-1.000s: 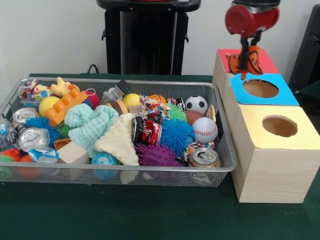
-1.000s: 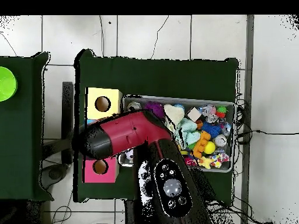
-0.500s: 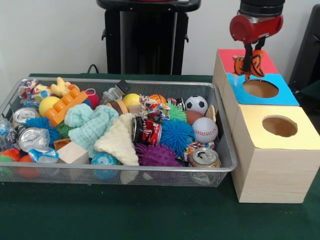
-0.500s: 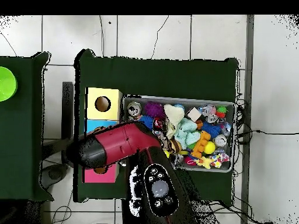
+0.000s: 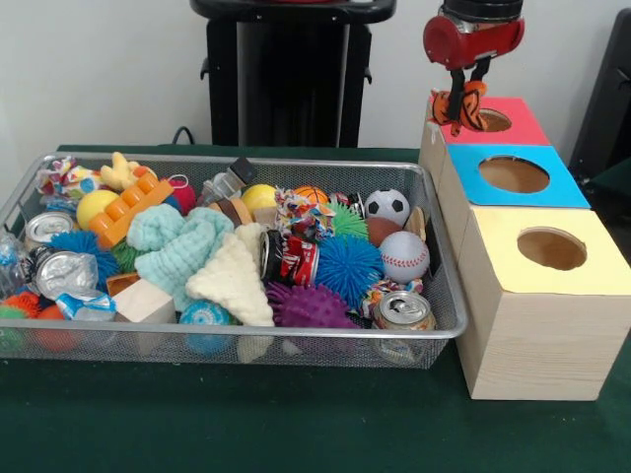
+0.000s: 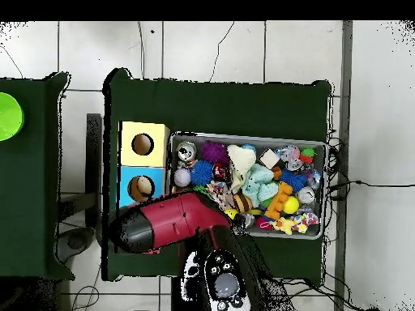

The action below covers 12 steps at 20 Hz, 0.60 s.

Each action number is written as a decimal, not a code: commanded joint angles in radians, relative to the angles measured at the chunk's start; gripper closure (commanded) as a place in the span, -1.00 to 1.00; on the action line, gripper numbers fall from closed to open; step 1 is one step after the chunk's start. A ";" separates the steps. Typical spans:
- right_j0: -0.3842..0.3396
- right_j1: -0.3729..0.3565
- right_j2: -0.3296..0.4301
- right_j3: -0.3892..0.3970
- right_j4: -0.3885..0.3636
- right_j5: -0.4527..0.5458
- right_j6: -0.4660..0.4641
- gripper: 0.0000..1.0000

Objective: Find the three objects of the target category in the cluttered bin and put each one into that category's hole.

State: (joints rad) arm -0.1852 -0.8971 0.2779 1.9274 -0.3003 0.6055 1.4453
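My gripper [image 5: 459,102] hangs at the top right of the front view, shut on an orange and black striped toy [image 5: 463,106]. The toy dangles over the left edge of the red-topped box [image 5: 518,123], just left of its hole [image 5: 493,120]. A wire bin [image 5: 246,335] on the left is packed with balls, spiky balls, cans, knitted cloths and blocks. In the overhead view the red arm [image 6: 170,220] covers the red box and hides the gripper.
In front of the red one stand a blue-topped box [image 5: 567,192] and a yellow-topped box [image 5: 513,271], each with a round hole; both show in the overhead view too, blue-topped box [image 6: 126,188], yellow-topped box [image 6: 130,134]. The bin [image 6: 251,137] lies right beside them on green cloth.
The gripper with the striped toy moved left and a little up in the front view, from the red-blue border to the red box's left edge. In the overhead view the arm uncovered the blue box.
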 commanded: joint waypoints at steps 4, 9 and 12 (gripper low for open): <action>0.087 0.036 -0.039 0.140 0.088 -0.056 0.284 1.00; 0.146 0.067 -0.061 0.135 0.113 -0.103 0.295 1.00; 0.177 0.088 -0.079 0.136 0.128 -0.150 0.303 1.00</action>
State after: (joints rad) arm -0.0294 -0.8631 0.2298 2.0198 -0.2217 0.5685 1.4453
